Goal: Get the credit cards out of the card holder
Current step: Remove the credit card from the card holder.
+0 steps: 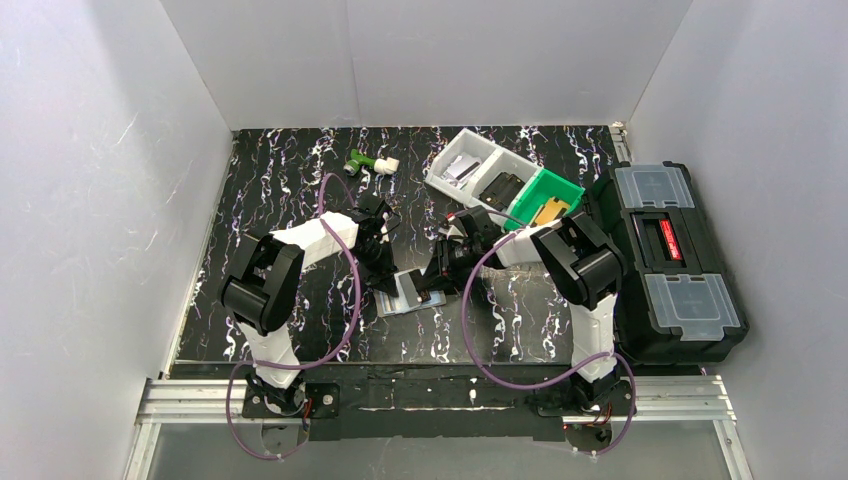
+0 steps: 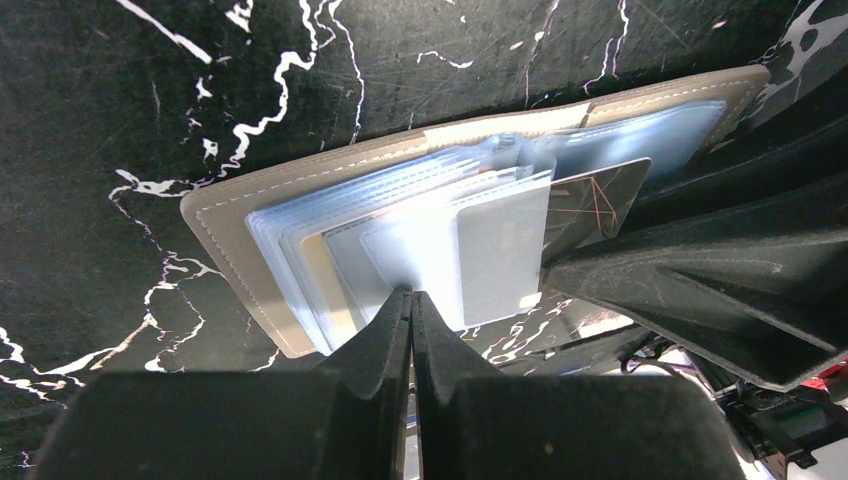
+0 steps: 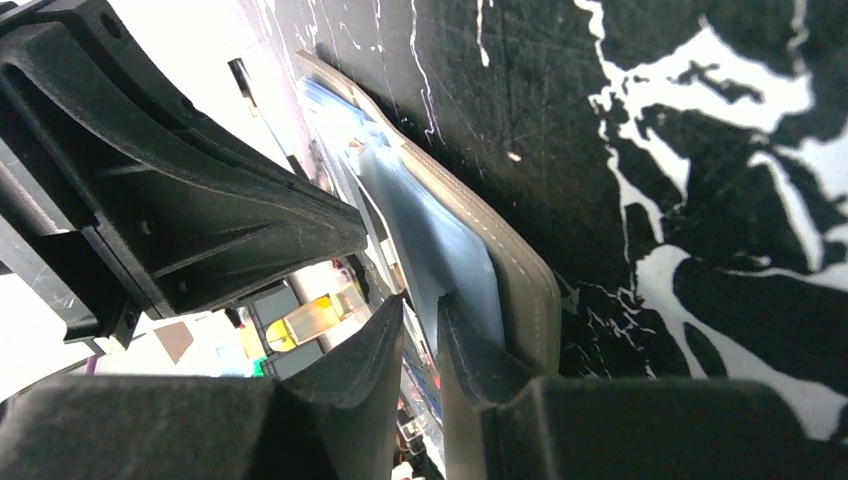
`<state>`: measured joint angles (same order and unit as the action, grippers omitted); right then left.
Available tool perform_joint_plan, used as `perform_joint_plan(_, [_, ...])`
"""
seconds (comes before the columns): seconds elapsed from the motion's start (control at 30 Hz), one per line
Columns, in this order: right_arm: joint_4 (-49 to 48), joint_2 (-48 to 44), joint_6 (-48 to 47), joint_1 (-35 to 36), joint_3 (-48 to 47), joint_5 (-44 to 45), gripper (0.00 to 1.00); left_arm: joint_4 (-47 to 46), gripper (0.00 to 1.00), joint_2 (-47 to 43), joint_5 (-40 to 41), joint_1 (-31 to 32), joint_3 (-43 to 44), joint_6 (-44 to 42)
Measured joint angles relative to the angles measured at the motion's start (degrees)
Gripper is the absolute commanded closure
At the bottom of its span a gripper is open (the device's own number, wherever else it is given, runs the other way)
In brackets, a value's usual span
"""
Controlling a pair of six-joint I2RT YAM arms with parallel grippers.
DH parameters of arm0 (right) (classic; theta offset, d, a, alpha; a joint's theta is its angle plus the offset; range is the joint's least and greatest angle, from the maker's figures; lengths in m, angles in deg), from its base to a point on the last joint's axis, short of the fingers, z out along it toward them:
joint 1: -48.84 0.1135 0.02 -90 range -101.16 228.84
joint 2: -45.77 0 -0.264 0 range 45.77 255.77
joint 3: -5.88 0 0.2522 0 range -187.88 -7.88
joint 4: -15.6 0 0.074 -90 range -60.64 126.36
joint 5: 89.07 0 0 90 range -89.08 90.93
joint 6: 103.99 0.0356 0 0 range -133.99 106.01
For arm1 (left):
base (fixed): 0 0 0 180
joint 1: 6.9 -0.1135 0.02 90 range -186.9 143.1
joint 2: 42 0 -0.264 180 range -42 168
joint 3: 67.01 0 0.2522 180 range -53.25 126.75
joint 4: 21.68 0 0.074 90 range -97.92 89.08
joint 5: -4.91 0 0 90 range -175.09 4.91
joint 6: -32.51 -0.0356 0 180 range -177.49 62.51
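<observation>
The card holder (image 1: 408,293) lies open on the black marbled table, grey outside with a fan of clear silvery-blue sleeves (image 2: 330,215). My left gripper (image 2: 412,296) is shut, its tips pinching the near edge of the sleeve stack; it is at the holder's left side in the top view (image 1: 385,278). A pale blue-grey card (image 2: 500,250) and a dark shiny card (image 2: 592,198) stick out of the sleeves to the right. My right gripper (image 3: 420,306) is nearly closed on a thin card edge at the holder's other end (image 3: 530,290).
A white bin (image 1: 470,165) and a green bin (image 1: 548,195) with small items stand at the back right. A black toolbox (image 1: 665,255) fills the right side. A green and white object (image 1: 370,162) lies at the back. White walls enclose the table.
</observation>
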<state>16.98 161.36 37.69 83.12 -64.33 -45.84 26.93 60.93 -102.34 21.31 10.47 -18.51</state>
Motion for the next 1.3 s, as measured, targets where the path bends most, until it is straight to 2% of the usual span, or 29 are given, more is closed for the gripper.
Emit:
perform_joint_plan(0.1, [0.3, 0.1, -0.2, 0.3, 0.0, 0.2, 0.84, 0.0, 1.0, 0.0, 0.0, 0.0, 0.0, 0.0])
perform_joint_plan(0.13, [0.4, 0.1, -0.3, 0.3, 0.0, 0.2, 0.94, 0.0, 1.0, 0.0, 0.0, 0.0, 0.0, 0.0])
perform_joint_plan(0.17, [0.6, 0.1, -0.6, 0.2, 0.0, 0.2, 0.99, 0.0, 1.0, 0.0, 0.0, 0.0, 0.0, 0.0])
perform_joint_plan(0.73, [4.7, -3.7, -4.6, -0.3, 0.4, 4.3, 0.99, -0.1, 1.0, 0.0, 0.0, 0.0, -0.1, 0.0])
perform_joint_plan(1.3, [13.5, -12.1, -8.4, -3.5, 2.2, 10.3, 0.99, 0.1, 1.0, 0.0, -0.1, 0.0, 0.1, -0.5])
